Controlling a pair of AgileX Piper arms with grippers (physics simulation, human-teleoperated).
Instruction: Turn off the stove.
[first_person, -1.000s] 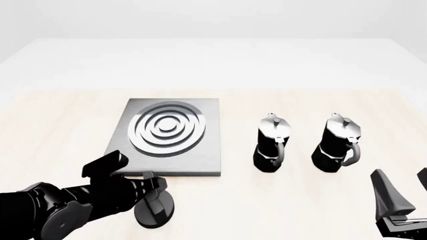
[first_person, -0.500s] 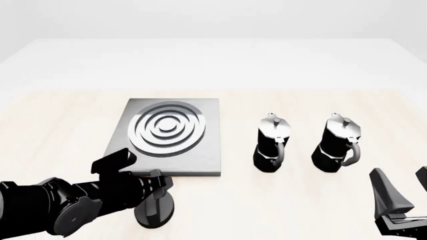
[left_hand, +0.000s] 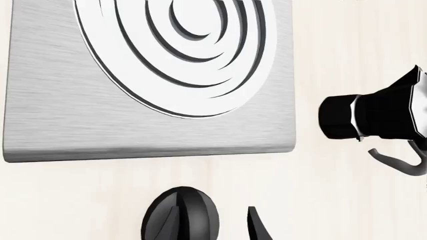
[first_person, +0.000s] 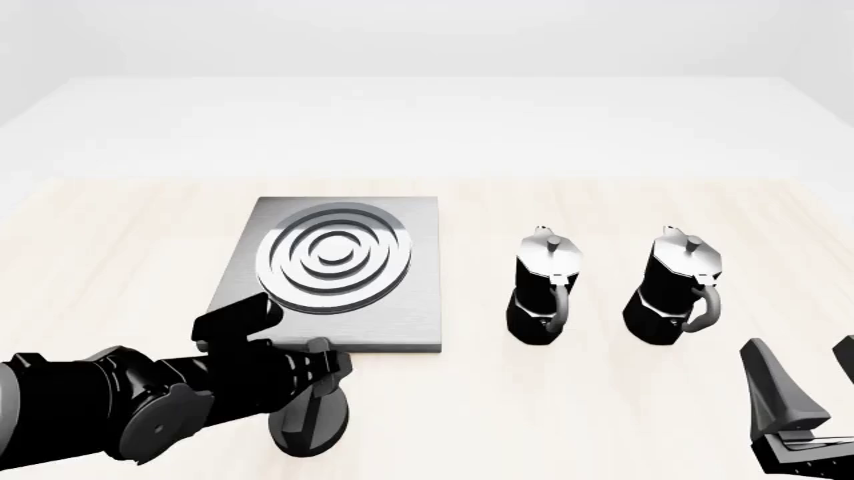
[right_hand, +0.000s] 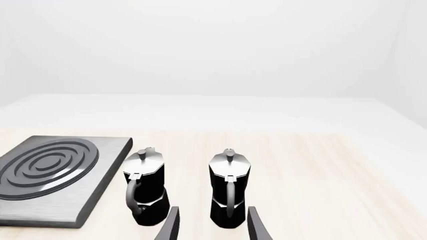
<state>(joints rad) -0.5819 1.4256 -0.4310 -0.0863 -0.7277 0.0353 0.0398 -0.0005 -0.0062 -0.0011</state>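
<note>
The stove (first_person: 334, 275) lies flat on the table (first_person: 107, 240), left of center in the front view, its silver rings (first_person: 334, 258) facing up. Its black knob (first_person: 310, 420) sits on the table just in front of the slab's near edge, apart from it.

The left arm reaches in low from the left, and the left gripper (first_person: 324, 368) is at the knob, over its top. In the left wrist view the knob's ridge shows between 2 fingertips, close to the left one, with a gap to the right one; the jaws are not closed on it.

2 pots (first_person: 547, 287) (first_person: 677, 287) stand upright side by side to the right of the stove, well apart from it.

The right gripper (first_person: 807, 385) hangs near the table's front right corner, spread wide and holding nothing, with both pots ahead of its fingers (right_hand: 172, 225) in the right wrist view.
</note>
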